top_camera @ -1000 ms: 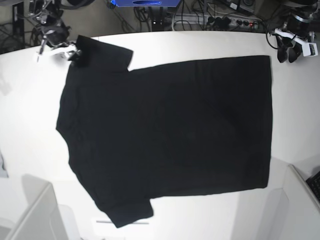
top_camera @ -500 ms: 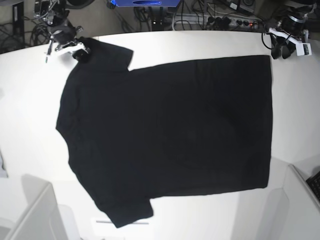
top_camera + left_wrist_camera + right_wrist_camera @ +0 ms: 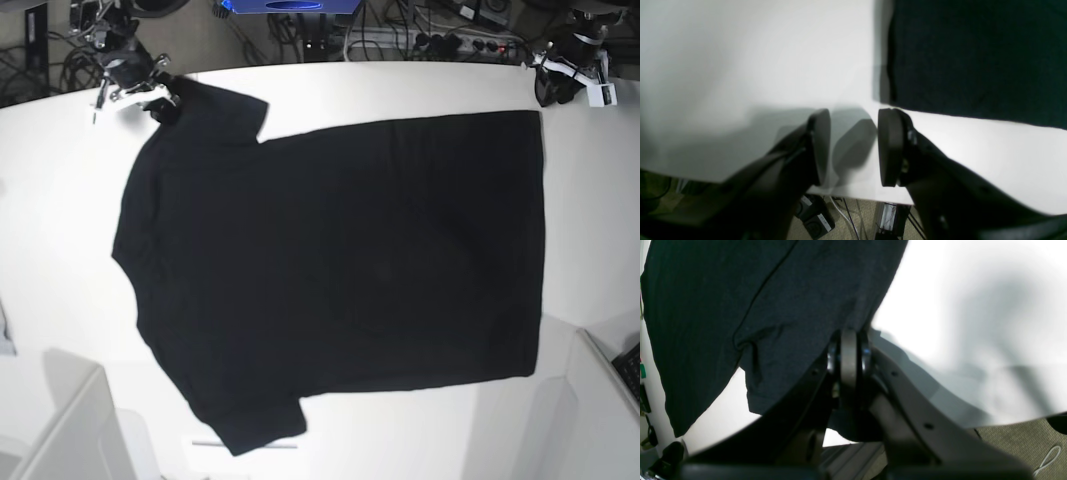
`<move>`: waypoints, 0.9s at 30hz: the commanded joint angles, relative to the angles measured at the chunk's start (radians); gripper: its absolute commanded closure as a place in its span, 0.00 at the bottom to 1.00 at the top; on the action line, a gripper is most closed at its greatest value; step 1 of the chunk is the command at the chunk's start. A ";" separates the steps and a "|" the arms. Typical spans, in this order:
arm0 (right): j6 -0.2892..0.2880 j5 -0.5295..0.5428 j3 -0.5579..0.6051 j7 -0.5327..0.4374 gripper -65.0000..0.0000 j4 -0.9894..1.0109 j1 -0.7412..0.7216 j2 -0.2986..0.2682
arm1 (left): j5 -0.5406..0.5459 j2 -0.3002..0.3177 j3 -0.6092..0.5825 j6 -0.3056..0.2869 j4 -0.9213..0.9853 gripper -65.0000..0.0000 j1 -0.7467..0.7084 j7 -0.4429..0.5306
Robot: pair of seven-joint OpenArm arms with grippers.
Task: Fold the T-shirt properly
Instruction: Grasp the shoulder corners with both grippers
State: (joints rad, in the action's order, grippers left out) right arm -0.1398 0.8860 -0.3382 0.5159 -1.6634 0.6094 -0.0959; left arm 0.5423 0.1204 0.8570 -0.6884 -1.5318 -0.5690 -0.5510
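T-shirt: one, black, flat on white counter in base view; two grippers at far corners. Left wrist view: left gripper spread, empty, just beside hem corner. Right wrist view: right gripper pressed together, pinching sleeve edge.

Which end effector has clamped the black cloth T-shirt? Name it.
The right end effector, shut on the T-shirt's sleeve; the left end effector is open over bare table.
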 commanded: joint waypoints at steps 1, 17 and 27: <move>0.026 -0.035 0.001 0.037 1.00 0.004 0.013 -0.006 | 0.014 0.011 0.006 -0.010 -0.009 0.63 0.000 0.010; 0.026 -0.035 0.003 0.037 1.00 0.001 0.013 -0.008 | 0.014 -0.029 -0.017 -0.010 -0.095 0.51 -0.018 0.007; 0.026 -0.037 0.003 0.037 1.00 0.002 0.005 -0.008 | 0.015 -0.035 -0.012 -0.010 -0.069 0.51 0.010 0.007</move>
State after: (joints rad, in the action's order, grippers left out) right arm -0.1398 0.8829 -0.3355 0.5201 -1.6627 0.6037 -0.0982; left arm 0.5400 0.0734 0.8375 -0.6895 -1.5887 -0.5568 -0.5655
